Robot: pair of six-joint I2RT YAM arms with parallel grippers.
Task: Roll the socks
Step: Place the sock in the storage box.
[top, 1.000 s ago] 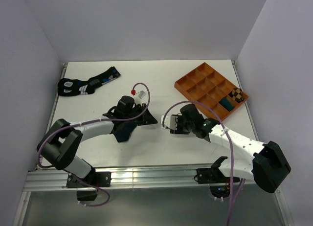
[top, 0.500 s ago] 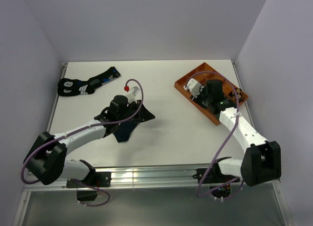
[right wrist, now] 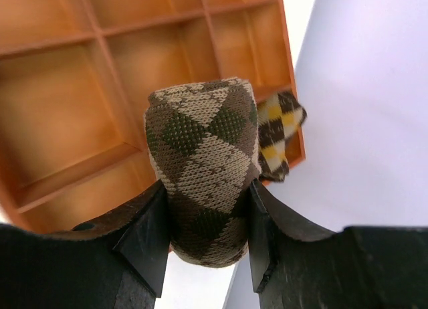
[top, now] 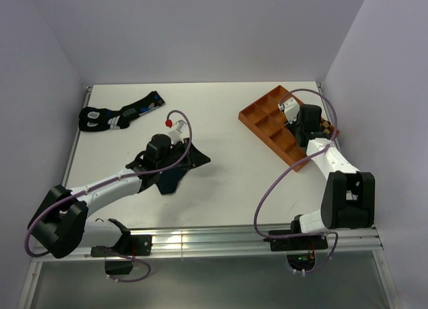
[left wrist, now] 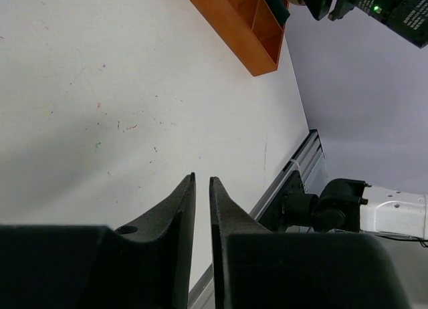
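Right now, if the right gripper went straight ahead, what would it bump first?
Probably the orange tray: the right gripper, shut on the rolled argyle sock, points into its compartments, though depth is unclear.

Orange tray (top: 266, 113), black socks (top: 110, 116)

The left arm stretches forward and low, its left gripper (left wrist: 202, 180) nearly closed. The right arm reaches far out, right gripper (right wrist: 206, 192) clamped around the tan argyle sock (right wrist: 200, 132).

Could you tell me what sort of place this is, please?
Probably a robotics lab test cell: the left arm and right arm are bolted to an aluminium rail edging a white table boxed in by plain walls. An orange compartment tray sits on it.
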